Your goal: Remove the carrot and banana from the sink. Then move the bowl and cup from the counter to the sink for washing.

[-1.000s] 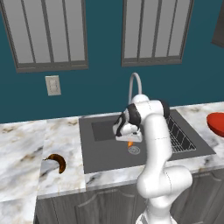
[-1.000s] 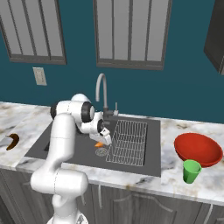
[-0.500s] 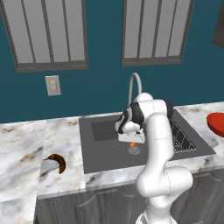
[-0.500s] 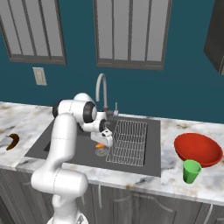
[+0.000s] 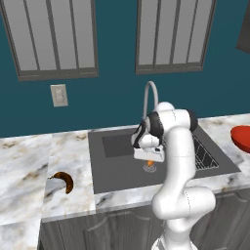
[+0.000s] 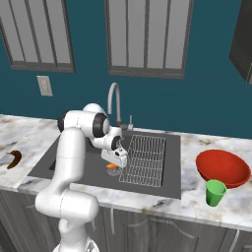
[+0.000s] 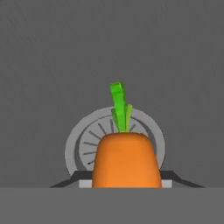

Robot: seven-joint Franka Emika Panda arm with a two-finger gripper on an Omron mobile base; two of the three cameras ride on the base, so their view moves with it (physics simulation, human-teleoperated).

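Over the sink point(image 5: 117, 171) the pincer point(image 7: 127, 181) is closed on the carrot point(image 7: 126, 159), held between its 2 tips above the round drain point(image 7: 83, 140), green top pointing away. Left of the basin, the banana point(image 5: 63, 181) lies on the tabletop point(image 5: 24, 166); right of it, the bowl point(image 6: 222, 168) and cup point(image 6: 215, 192) stand close together

Glossy white arm point(image 5: 176, 161) built of rounded, tube-like segments, with dark grey-black bands at the joints. Bulbous white base segment at lower centre of the left base view. Boxy white hand point(image 6: 114, 156) with a dark round patch at its side.
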